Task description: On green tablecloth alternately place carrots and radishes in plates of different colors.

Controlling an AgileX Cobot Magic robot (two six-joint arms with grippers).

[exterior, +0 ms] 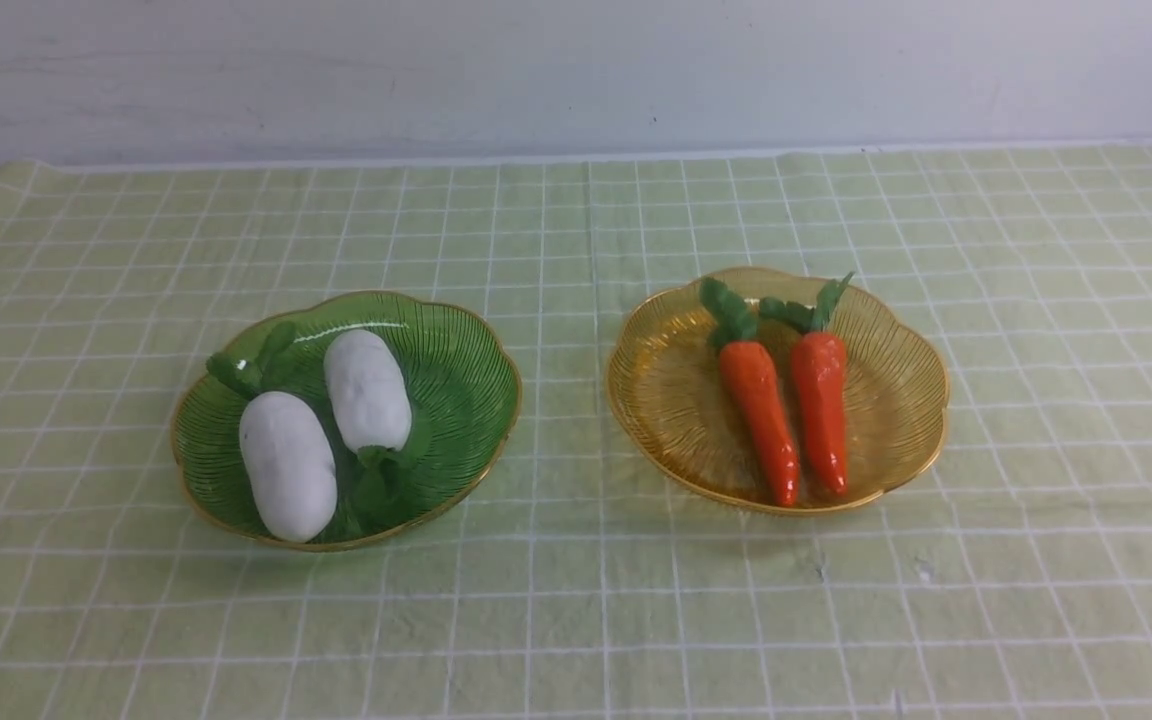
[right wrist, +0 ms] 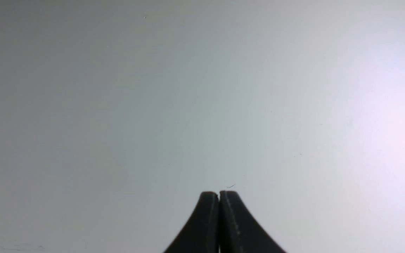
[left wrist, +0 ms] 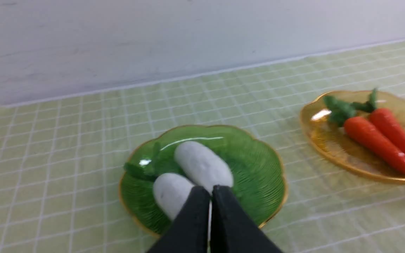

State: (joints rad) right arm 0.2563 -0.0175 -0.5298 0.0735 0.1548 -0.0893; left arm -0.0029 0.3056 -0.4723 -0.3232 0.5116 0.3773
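Pale yellow-green fabric, the green tablecloth (exterior: 576, 620), runs under everything we see, its white grid lightly wrinkled toward the near edge. Nearest to us are the arms. The left gripper (left wrist: 210, 191) hovers on our side of the green plate (exterior: 481, 365), its black jaws pinched together with nothing between them. The right gripper (right wrist: 219, 194) is likewise closed tight and empty; its camera faces only a blank pale surface, so we cannot place it over the table. Taking the cloth's middle as a clock face with twelve pointing away from us, the green plate sits at nine o'clock and the amber plate (exterior: 671, 400) at three, well apart. Both radishes lie close side by side in the green plate, matte white and plump: the nearer radish (exterior: 288, 466) has its leaves toward eleven o'clock, and the farther radish (exterior: 366, 390) has its leaves toward six. Both carrots lie side by side in the amber plate, the left carrot (exterior: 758, 415) and the right carrot (exterior: 820, 410), glossy orange with leafy tops at twelve and reddish tips at six. We see no vegetable loose on the cloth, so we judge the sorting finished, with nothing left to place. Beyond the far hem stands a plain white wall (exterior: 576, 70).
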